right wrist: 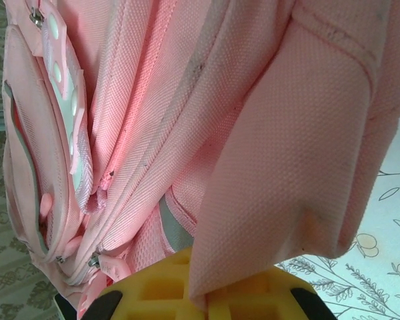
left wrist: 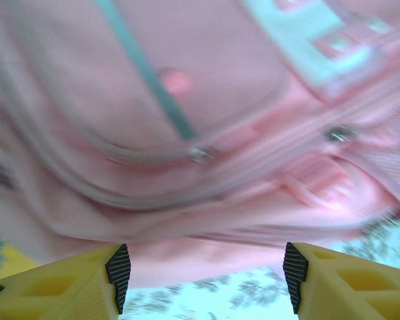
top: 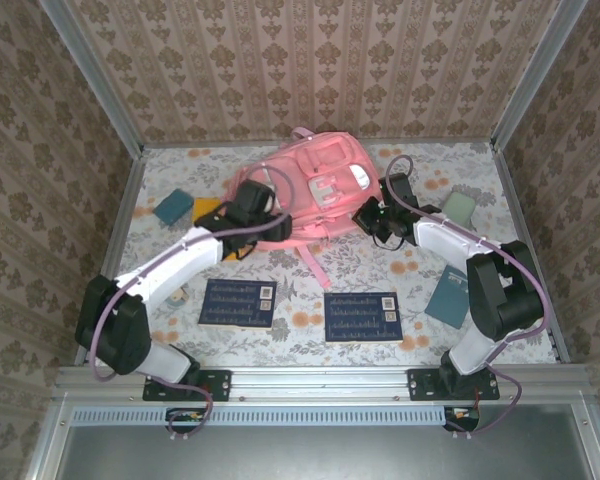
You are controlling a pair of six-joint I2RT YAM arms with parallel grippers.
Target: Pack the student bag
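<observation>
On the table (top: 380,265), at its far middle, the student bag (top: 315,190) is lying flat between the 2 arms, long axis running left to right. The right gripper (right wrist: 200,297) is pinching a fold of its right side. The left gripper (left wrist: 203,270) is hovering wide and empty, with the bag just ahead.

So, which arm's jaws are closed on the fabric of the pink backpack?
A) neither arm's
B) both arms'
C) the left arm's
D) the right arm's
D: in the right wrist view a fold of the pink student bag runs down between the right arm's jaws and is pinched there, while the left arm's jaws stand apart with the floral table seen between them.
</observation>
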